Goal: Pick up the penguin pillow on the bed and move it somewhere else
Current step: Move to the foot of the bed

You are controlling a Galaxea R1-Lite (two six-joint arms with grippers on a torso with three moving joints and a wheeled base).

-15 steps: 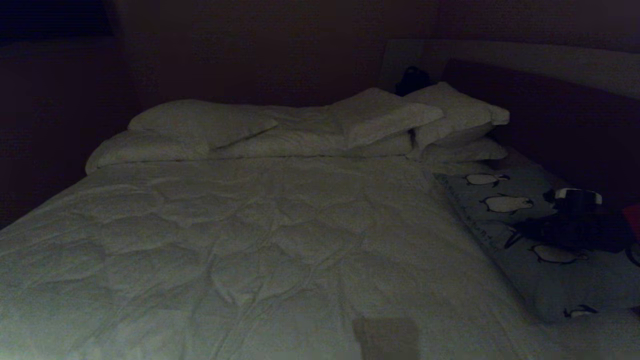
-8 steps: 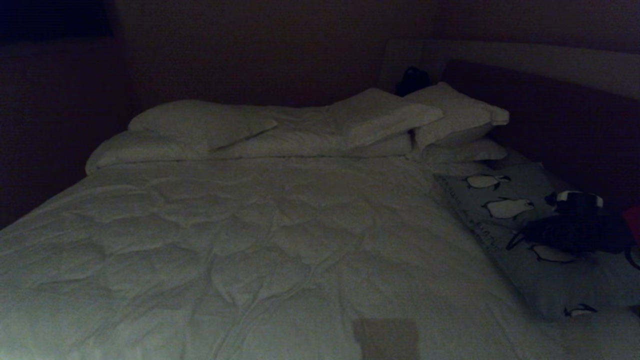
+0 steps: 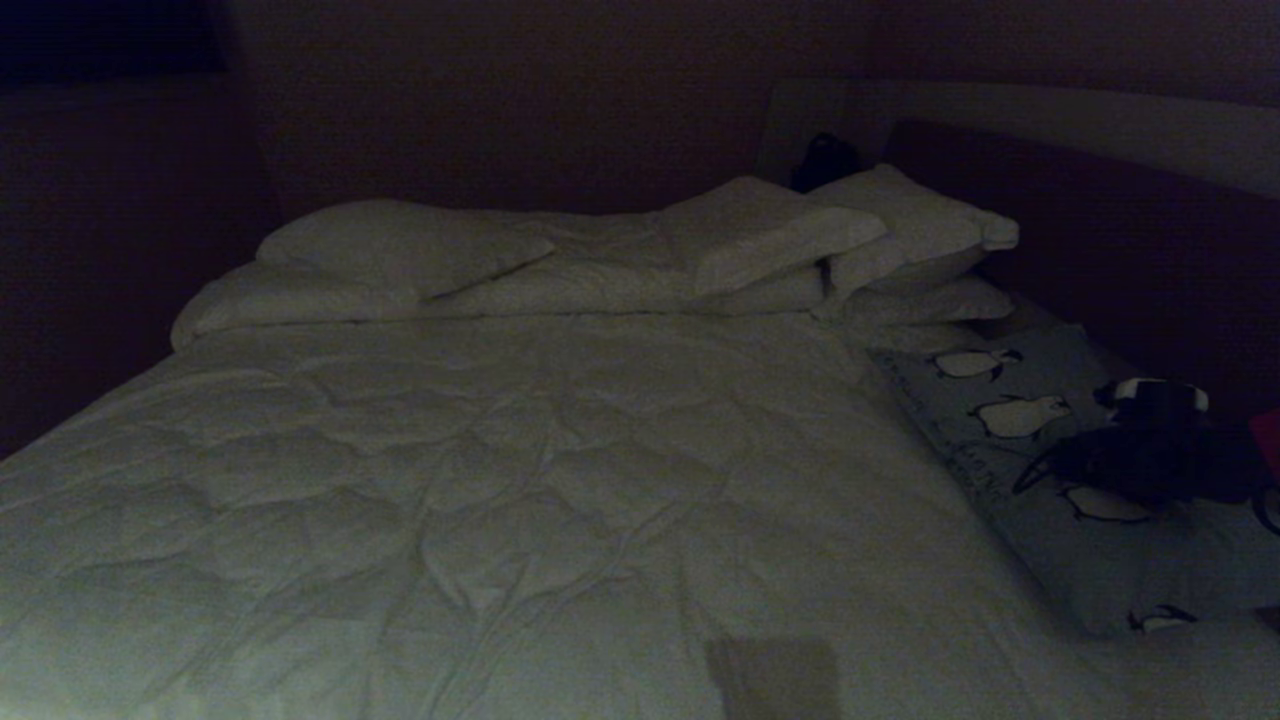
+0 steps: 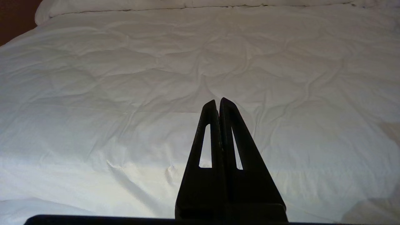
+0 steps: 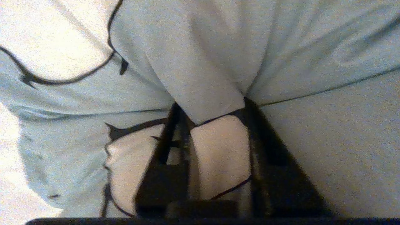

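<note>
The penguin pillow [image 5: 312, 140] is soft matt cloth, bunched into folds. The bed [image 4: 125, 93] wears a white quilted comforter [image 3: 500, 480], matt and wrinkled. The left gripper [image 4: 218, 101] looks like smooth matt black plastic.

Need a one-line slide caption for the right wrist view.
Right gripper fingers pinching a fold of the penguin pillow.

**R arm down & pinching, L arm parked**

My right gripper [image 5: 215, 125] sits low at my far right, w/ the arm reaching in from that edge. Its jaws are pinched in on a bunched fold of cloth, which fills the gap between the two dark fingers [image 5: 265, 150]. My left gripper [image 4: 217, 104] hangs level out front, jaws pressed flat together, tips touching, nothing between them.
</note>
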